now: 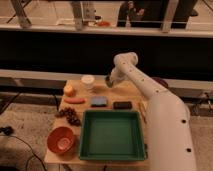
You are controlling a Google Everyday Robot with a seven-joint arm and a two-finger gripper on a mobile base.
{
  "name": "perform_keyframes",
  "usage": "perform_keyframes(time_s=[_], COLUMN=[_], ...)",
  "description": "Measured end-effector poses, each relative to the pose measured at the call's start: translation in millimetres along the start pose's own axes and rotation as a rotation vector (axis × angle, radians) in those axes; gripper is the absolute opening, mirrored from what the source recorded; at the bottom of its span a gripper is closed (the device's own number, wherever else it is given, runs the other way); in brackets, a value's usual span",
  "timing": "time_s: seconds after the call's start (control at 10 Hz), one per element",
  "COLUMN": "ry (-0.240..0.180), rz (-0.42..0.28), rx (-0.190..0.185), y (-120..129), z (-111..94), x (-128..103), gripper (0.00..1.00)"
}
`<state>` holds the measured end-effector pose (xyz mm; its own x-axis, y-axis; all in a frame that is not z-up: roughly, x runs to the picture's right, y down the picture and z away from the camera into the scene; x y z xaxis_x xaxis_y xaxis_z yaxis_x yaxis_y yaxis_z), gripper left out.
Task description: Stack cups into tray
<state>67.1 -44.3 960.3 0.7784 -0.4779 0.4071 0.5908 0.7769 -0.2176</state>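
**Position.** The gripper (pixel 110 79) is at the far edge of the light wooden table (pixel 100 91), right of centre. It is right at the small dark grey-green round cup (pixel 107 83). The small pale white round cup (pixel 88 81) stands just to the left, apart from both, on the same far edge. The large square-ish green plastic tray with raised sides (pixel 112 136) lies at the near edge. Its flat base is bare and neither cup is in it.

**Step in hand, as I judge it.** You are securing the dark cup for carriage to the tray.
- Take it squarely across the wall and keep it upright.
- Lift straight up before you travel. The flat blue sponge (pixel 99 102) and the flat black rectangular block (pixel 122 105) lie between the cup and the tray, so your path must pass above them.
- Set the cup on the tray's base, away from the raised sides and mouth up, so that the white cup can be lowered into it.

**Jaws.** They are shut or nearly so, but gripper and cup read as one dark shape. I cannot tell whether you hold the cup or merely touch it. Confirm a firm hold before you raise the arm — a loose cup may tip at the table's far edge.
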Motion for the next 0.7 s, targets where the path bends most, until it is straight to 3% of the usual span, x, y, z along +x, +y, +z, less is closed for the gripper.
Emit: perform_keyframes(time_s=[0.4,0.5,0.7], ry=[0.016,0.011,0.019], rz=[-0.029,-0.036,-0.058], rx=[0.011,0.012,0.015], y=[-8,-11,-12], z=[-27,-27,-34], x=[-5,-2,-3], gripper=[0.07,0.01,0.00])
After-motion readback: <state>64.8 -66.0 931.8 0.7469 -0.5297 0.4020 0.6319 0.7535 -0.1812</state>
